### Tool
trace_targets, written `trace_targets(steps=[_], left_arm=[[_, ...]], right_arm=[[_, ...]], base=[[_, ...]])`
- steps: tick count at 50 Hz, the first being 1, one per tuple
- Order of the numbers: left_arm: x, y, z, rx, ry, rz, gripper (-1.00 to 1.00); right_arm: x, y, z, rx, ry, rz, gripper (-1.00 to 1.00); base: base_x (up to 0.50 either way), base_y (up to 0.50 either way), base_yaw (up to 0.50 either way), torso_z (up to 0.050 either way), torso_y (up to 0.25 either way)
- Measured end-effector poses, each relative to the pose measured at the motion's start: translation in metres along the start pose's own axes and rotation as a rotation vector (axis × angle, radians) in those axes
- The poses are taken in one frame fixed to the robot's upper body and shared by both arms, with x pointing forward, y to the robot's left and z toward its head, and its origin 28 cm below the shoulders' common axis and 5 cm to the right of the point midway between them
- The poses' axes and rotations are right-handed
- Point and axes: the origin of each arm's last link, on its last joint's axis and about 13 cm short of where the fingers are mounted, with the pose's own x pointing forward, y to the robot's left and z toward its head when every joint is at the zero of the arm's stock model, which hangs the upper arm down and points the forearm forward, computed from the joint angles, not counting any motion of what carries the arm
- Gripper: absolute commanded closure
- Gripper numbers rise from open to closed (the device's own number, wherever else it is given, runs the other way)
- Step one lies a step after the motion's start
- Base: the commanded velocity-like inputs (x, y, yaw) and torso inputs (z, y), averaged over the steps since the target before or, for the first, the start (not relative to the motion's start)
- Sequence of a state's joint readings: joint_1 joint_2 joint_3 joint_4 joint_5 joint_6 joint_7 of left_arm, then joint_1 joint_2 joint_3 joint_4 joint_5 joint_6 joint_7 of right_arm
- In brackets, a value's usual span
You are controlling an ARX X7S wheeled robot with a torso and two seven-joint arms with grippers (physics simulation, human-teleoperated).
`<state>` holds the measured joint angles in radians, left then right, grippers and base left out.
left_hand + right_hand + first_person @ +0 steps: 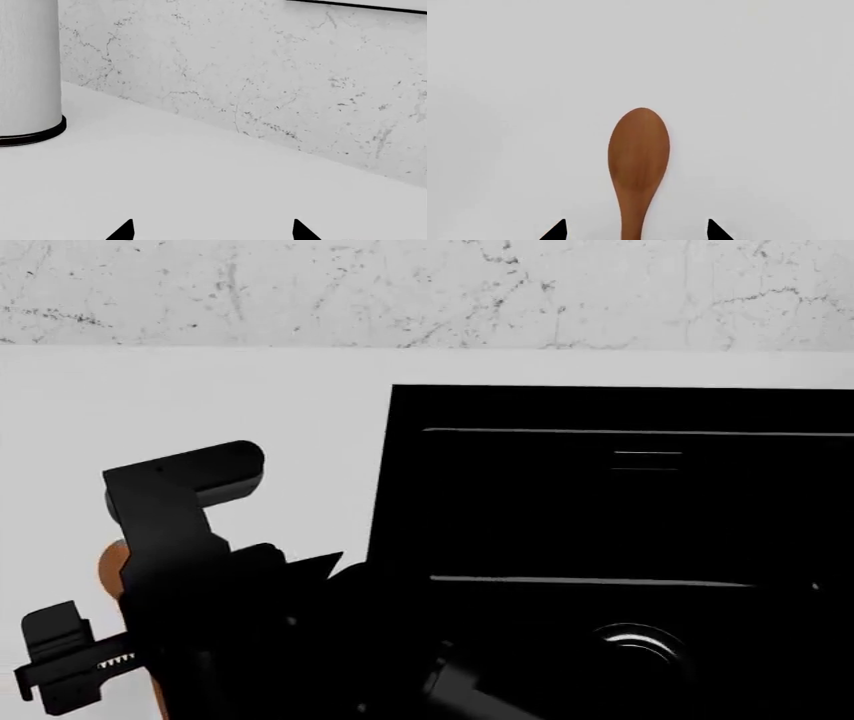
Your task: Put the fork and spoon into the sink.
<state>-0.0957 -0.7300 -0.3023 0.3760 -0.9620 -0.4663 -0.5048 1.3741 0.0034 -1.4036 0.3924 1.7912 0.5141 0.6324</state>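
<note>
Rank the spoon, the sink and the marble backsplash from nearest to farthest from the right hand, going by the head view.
1. Spoon: directly under the right hand, its orange wood peeking out at the hand's left side.
2. Sink: its left rim lies just to the hand's right.
3. Marble backsplash: farthest, across the white countertop at the back.

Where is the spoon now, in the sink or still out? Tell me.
Out. The spoon lies flat on the white countertop, between the right gripper fingertips, which stand open around its handle.
</note>
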Motion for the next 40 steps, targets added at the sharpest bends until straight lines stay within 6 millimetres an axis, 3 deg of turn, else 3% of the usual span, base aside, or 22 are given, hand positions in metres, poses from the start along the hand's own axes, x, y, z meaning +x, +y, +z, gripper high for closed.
trace_targets(steps=[6,7,40], left_arm=[[0.0000,0.0007,-0.0013,0.001,0.001,0.001,-1.00],[0.0000,0.0010,-0.0017,0.001,0.002,0.001,-1.00],[-0.0026,0.0054,-0.0068,-0.002,0.003,0.010,-1.00]], right_arm=[[0.0030,-0.0010,-0.0029,0.000,0.004,-0.001,-1.00],[0.0034,-0.0011,-0.0031,-0.002,0.002,-0.002,1.00],[-0.0002,-0.0014,-0.0062,-0.028,-0.022,-0.024,1.00]], base=[[0.00,0.00,0.00,0.000,0.000],[0.00,0.00,0.00,0.000,0.000],[0.00,0.00,0.00,0.000,0.000]])
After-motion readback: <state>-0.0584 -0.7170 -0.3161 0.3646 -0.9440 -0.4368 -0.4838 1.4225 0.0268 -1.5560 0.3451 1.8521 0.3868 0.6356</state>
